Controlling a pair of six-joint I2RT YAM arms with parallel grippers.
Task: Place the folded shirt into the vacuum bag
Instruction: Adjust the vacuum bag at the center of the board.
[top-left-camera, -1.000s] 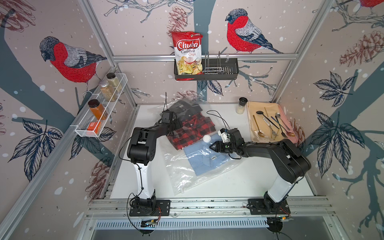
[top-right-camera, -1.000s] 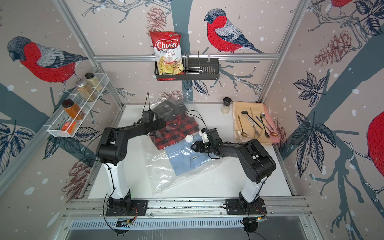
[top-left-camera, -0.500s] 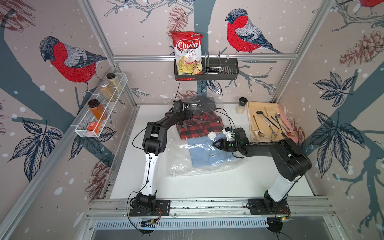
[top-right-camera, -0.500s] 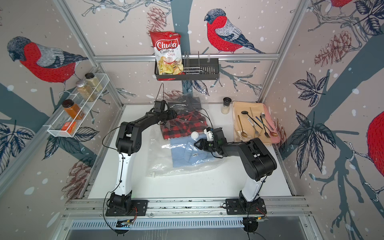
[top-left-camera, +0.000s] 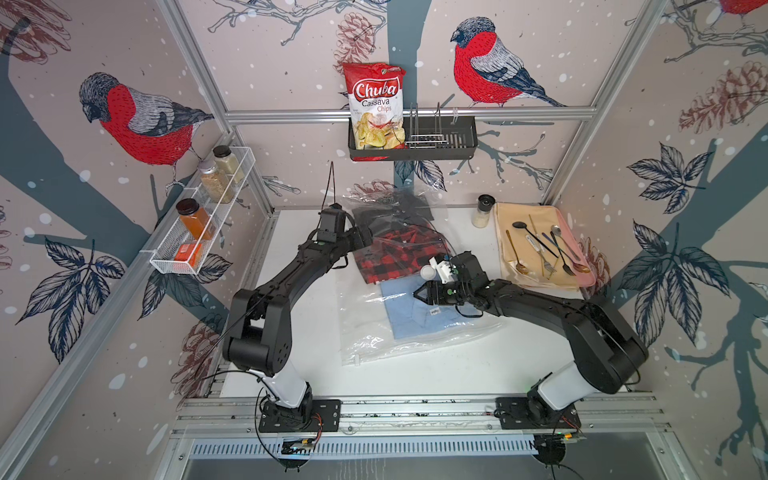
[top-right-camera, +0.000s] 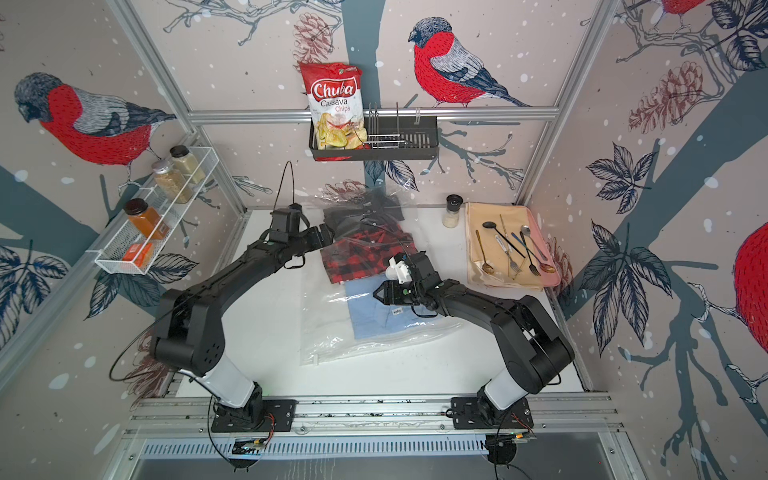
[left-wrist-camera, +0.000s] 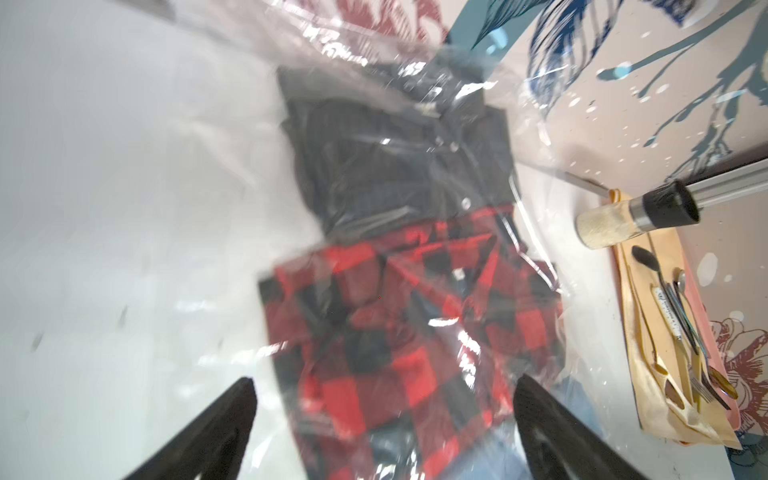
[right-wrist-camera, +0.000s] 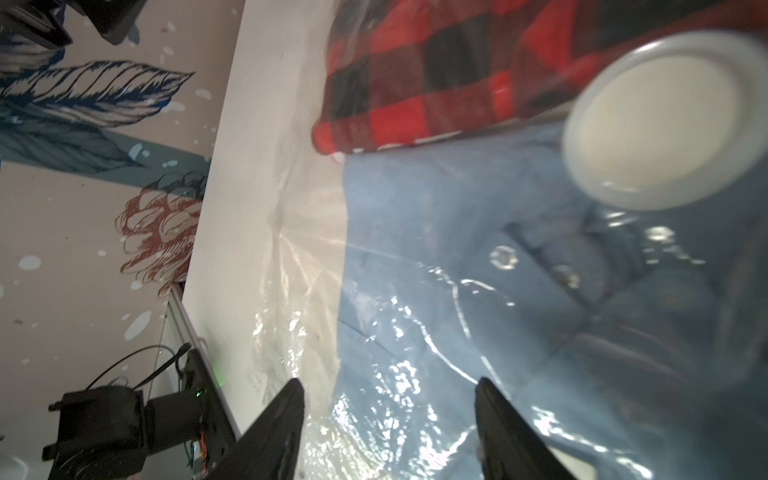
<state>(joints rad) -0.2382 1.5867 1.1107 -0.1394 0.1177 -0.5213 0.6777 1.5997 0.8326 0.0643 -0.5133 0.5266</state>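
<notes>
The bag (top-left-camera: 365, 328) lies flat on the middle of the counter (top-left-camera: 307, 332), from the back edge toward the front. It is clear and shiny, and three folded shirts show through it. The black shirt (top-left-camera: 390, 212) is by the back edge. The red shirt (top-left-camera: 390, 262) comes next and lies partly on the black one. The blue shirt (top-left-camera: 419, 320) is nearest the front, with its back edge tucked just under the red one. Past the blue shirt the bag is flat and bare. A small white clip (top-left-camera: 356, 360) sits at the bag's front left corner. The round white valve (top-left-camera: 427, 273) sits where the red and blue shirts meet. The left pincer (top-left-camera: 365, 239) is at the left side of the red shirt, close to the black one. Its wrist view shows it wide, with nothing between its two fingers (left-wrist-camera: 232, 415), and the picture there is blurry. The pincer is up clear of the bag. The right pincer (top-left-camera: 419, 293) is low over the blue shirt, just beside the valve. Its fingers (right-wrist-camera: 282, 419) stand partly apart and pinch nothing. A tan mat (top-left-camera: 515, 212) with spoons and forks lies along the right edge, near the back right corner. A small jar (top-left-camera: 483, 211) stands just beside it at the back edge.
</notes>
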